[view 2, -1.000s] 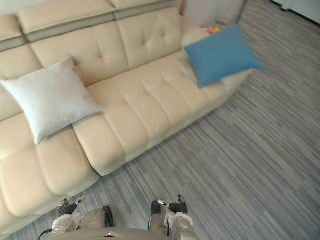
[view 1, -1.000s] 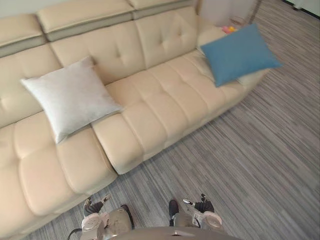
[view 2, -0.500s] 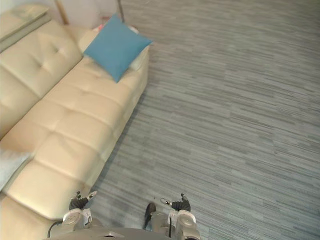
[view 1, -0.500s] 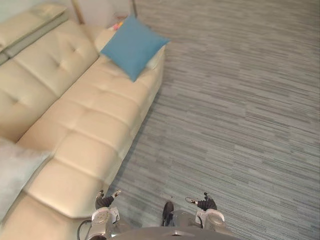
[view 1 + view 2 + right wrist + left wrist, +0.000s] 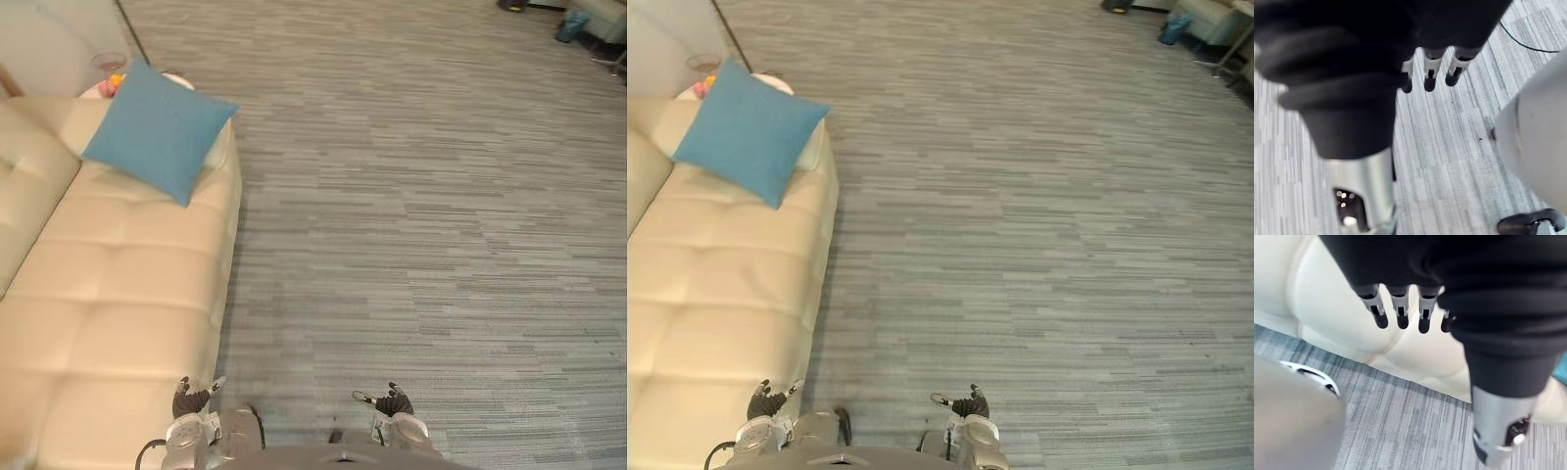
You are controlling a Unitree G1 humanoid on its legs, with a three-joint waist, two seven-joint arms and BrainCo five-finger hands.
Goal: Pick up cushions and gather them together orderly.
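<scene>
1. Cream leather sofa (image 5: 118,294) fills the left side, and its tufted seat runs away from the robot.
2. Blue cushion (image 5: 157,132) lies at the sofa's far end. It leans on the armrest (image 5: 221,147), is turned like a diamond, and is well apart from both hands.
3. Small pink and orange objects (image 5: 110,86) sit just behind the cushion, too small to identify.
4. Left hand (image 5: 191,399) hangs low beside the sofa's front edge. In the left wrist view its fingers (image 5: 1400,316) are straight and relaxed, holding nothing, with the sofa's cream side past them.
5. Right hand (image 5: 392,401) hangs low over the grey striped carpet (image 5: 421,215). Its fingers (image 5: 1430,78) are loose, straight and empty.
6. Pale furniture (image 5: 600,12) stands far off at the right, too small to make out.
</scene>
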